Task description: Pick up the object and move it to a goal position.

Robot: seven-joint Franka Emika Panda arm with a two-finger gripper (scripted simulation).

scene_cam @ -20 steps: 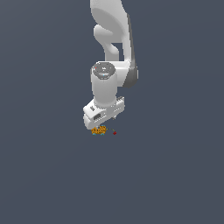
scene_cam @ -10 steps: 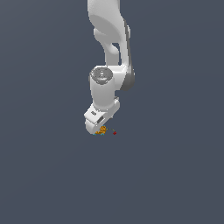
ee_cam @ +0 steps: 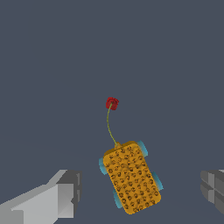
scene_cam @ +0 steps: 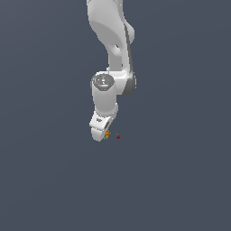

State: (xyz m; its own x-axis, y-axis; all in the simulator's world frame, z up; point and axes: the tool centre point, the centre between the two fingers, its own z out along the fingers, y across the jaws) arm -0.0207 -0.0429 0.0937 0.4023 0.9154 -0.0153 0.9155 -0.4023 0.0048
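The object [ee_cam: 131,177] is a small oblong orange-speckled lump with teal flecks at its edges, lying on the grey floor. A thin cord runs from it to a small red knob [ee_cam: 112,103]. In the wrist view my gripper [ee_cam: 140,189] is open, with one finger [ee_cam: 61,194] on each side of the object and a gap to both. In the exterior view the white gripper [scene_cam: 101,133] points down right beside the object [scene_cam: 107,134], which is mostly hidden behind it; the red knob [scene_cam: 118,136] lies just past it.
Plain dark grey floor [scene_cam: 180,180] all around. The white arm [scene_cam: 113,58] rises above the gripper. No other objects show.
The hand has turned about its axis and now looks narrower in the exterior view. It has dropped slightly closer over the object. The object and red knob have not moved.
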